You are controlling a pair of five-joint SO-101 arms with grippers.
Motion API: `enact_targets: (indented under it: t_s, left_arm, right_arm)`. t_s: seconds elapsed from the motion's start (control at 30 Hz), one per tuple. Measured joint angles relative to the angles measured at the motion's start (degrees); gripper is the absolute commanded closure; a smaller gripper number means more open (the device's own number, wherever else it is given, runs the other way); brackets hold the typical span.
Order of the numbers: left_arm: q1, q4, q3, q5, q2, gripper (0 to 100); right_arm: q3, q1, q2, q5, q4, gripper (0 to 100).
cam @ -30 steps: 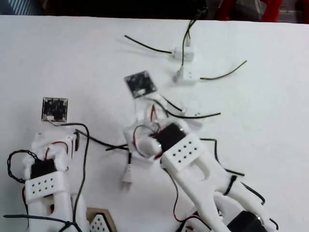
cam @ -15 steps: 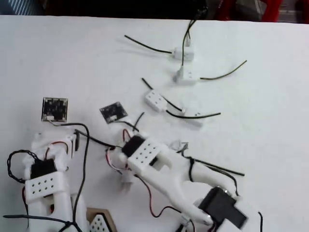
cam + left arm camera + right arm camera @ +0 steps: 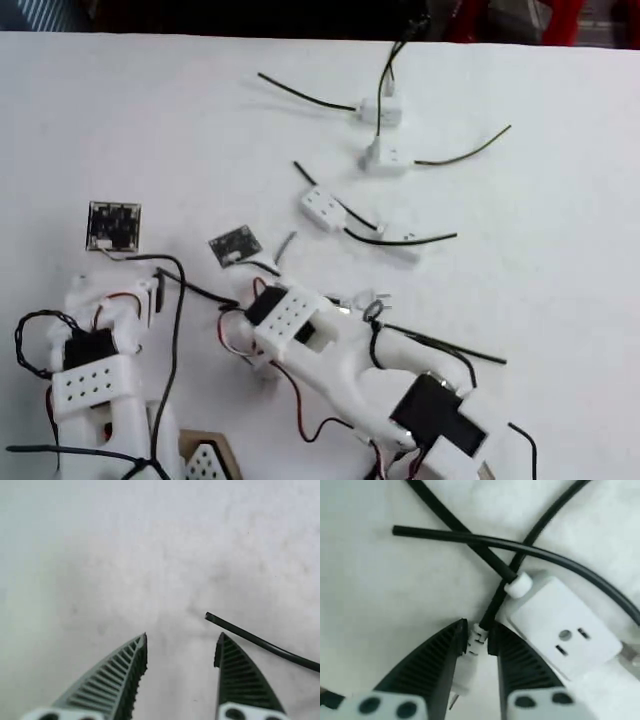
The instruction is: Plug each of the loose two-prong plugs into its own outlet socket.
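Pinched tight in the right pincer [image 3: 477, 626]: a plug [image 3: 472, 647] just beside a socket [image 3: 565, 630].
Spread wide and empty over the desk [image 3: 150, 540]: the left pincer [image 3: 181, 642].

Right pincer [image 3: 479, 626]: dark ribbed matt plastic. Plug [image 3: 469, 652] between fingers [image 3: 437, 665]: smooth white plastic. Socket [image 3: 555, 625] just beside: white satin plastic. Cords [image 3: 470, 537]: black, faintly glossy. Table [image 3: 365, 605]: white, matt.

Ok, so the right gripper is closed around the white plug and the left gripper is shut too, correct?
Not quite: the left gripper is open, its fingers spread apart, as the left wrist view shows. The right gripper is indeed closed around the white plug.
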Motion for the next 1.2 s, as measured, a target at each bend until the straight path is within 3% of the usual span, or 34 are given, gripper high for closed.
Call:
enact_targets:
  t_s: [0.4,0.67,0.97,1.2]
  left_arm:
    - [0.00,0.00,0.00,0.00,0.00,77]
    - [0.00,0.00,0.00,0.00,0.00,77]
    - [0.00,0.00,0.00,0.00,0.00,77]
    - [0.00,0.00,0.00,0.00,0.00,77]
  right_arm:
    - [0.09,7.12,-31.12,11.16,5.98,98.1]
    - [0.09,11.43,-51.60,12.31,9.05,98.1]
    - [4.22,20.40,-55.65,17.32,9.41,98.1]
    - [14.86,17.85,-51.96,19.25,9.41,88.2]
